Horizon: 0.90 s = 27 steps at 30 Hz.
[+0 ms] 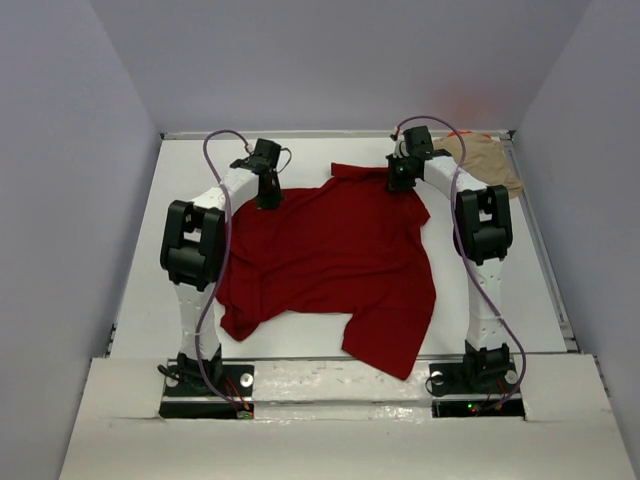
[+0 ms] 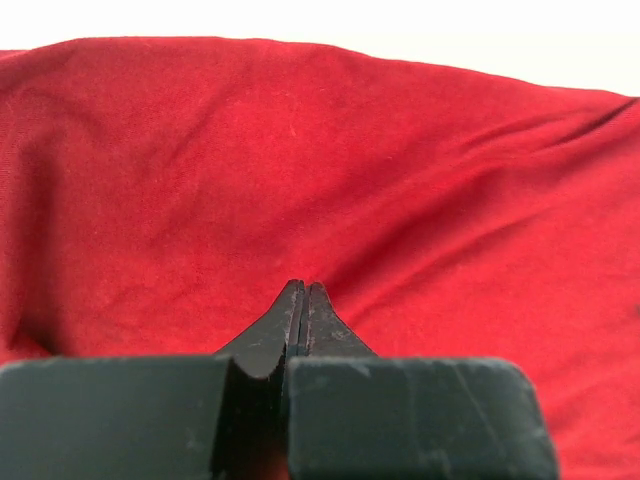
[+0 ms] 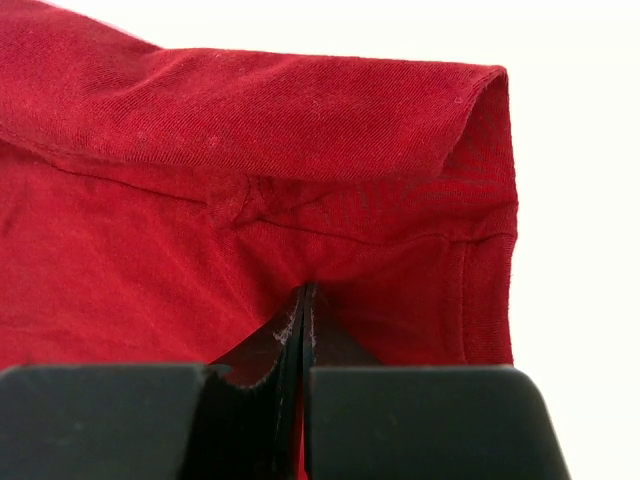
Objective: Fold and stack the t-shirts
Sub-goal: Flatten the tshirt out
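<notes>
Since the dark red t-shirt (image 1: 330, 270) lies sprawled unfolded on the tabletop (image 1: 300, 160), we're barely started imo: left pincer (image 1: 268, 200) and right pincer (image 1: 400, 183) both pinched tight on its far edge, tan t-shirt (image 1: 490, 165) crumpled far-right.

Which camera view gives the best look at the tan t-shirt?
The top external view: the tan t-shirt lies crumpled at the far right corner of the table. Both wrist views are filled by the dark red t-shirt and show nothing of the tan one.

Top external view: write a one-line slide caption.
Dark red t-shirt spread on the table, left gripper and right gripper closed at its far edge; tan t-shirt bunched far right.
</notes>
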Available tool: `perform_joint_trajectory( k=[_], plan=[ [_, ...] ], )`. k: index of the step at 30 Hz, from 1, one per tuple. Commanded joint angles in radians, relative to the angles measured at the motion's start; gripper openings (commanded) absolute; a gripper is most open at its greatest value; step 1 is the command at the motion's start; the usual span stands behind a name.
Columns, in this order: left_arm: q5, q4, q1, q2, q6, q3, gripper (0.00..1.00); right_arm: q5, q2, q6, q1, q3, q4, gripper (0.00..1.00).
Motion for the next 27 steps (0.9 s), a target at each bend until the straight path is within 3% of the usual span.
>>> perform_joint_trajectory(
  k=[1,12,27],
  plan=[
    [-0.051,-0.045,-0.005,0.039,0.004,0.086,0.00,-0.013,-0.030,-0.001,-0.001,0.043,-0.005,0.00],
    [-0.037,-0.151,0.014,0.203,0.024,0.317,0.00,-0.017,-0.034,0.007,-0.001,0.026,-0.011,0.00],
    [0.184,-0.169,0.027,0.256,-0.002,0.261,0.00,-0.019,-0.034,0.024,-0.001,-0.020,-0.009,0.00]
  ],
)
